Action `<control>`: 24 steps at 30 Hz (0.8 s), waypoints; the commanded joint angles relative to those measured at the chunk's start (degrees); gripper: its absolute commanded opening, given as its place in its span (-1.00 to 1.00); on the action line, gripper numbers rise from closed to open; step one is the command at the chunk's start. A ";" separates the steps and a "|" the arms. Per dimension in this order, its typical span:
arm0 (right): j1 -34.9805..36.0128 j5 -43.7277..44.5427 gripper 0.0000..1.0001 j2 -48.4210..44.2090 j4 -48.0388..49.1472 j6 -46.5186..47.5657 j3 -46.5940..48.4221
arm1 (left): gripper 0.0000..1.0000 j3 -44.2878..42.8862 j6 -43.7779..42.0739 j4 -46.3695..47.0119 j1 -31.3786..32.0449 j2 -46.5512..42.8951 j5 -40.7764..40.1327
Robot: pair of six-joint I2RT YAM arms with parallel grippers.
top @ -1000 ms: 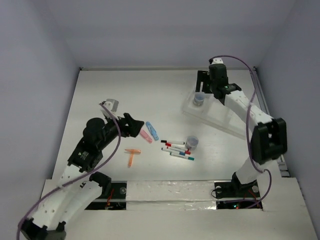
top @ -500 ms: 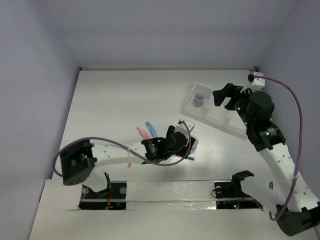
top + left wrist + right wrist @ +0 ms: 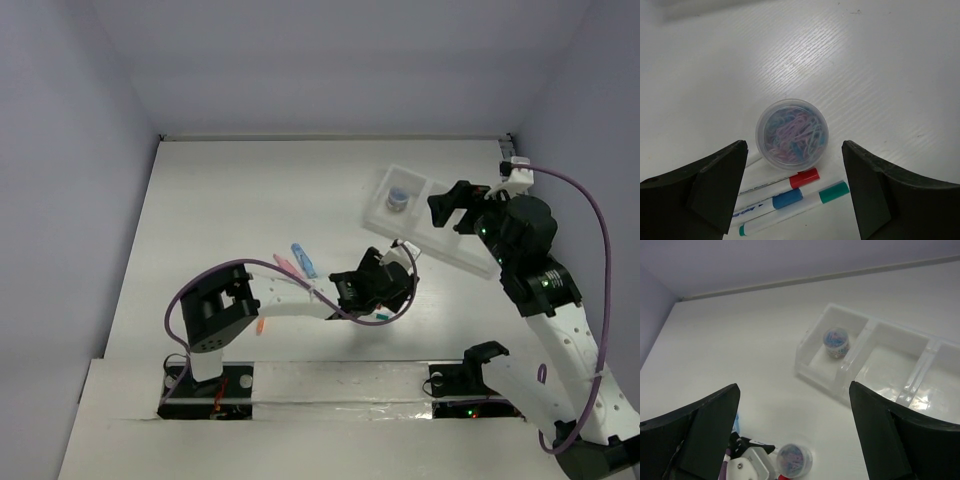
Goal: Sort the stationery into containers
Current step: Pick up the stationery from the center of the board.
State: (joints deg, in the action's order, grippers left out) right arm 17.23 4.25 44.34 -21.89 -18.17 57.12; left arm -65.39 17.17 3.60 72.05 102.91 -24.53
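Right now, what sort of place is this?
Probably a robot test cell: a white table boxed in by blank walls, a left arm and right arm bolted at its edge, pens and a divided tray laid out for sorting.

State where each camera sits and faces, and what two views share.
Top external: above and behind the bases, looking down on the table; left gripper and right gripper show.
Left wrist: on the left arm, facing down at the loose clip tub between its open fingers.
Right wrist: on the right arm, tilted down at the tray; its open fingers show.
Shared: top and right wrist both see the stored clip tub.
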 commanded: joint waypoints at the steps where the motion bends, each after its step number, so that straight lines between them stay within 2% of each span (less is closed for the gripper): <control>1: -0.27 -1.26 0.92 -0.66 -0.08 0.51 0.44 | 0.47 -2.99 -1.35 0.80 0.37 0.09 -1.66; 6: -0.27 -2.05 0.90 -0.92 0.18 0.25 0.01 | 0.41 -3.61 -1.26 1.06 0.37 2.29 -1.74; 9: -0.27 -2.40 0.89 -1.27 0.27 0.24 0.09 | 0.24 -3.52 -1.00 1.59 0.37 3.08 -1.92; 13: -0.27 -2.06 0.89 -1.53 0.09 0.24 0.45 | 0.11 -3.52 -1.17 2.29 0.37 3.43 -1.66; 24: -0.27 -1.97 0.89 -2.06 -0.43 0.60 0.88 | 0.18 -3.96 -1.08 2.82 -0.16 4.58 -0.60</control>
State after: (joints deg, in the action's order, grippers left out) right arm 17.23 2.52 43.33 -22.72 -18.17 57.12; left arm -67.29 15.92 5.39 71.92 107.07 -25.56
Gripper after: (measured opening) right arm 0.948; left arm 0.585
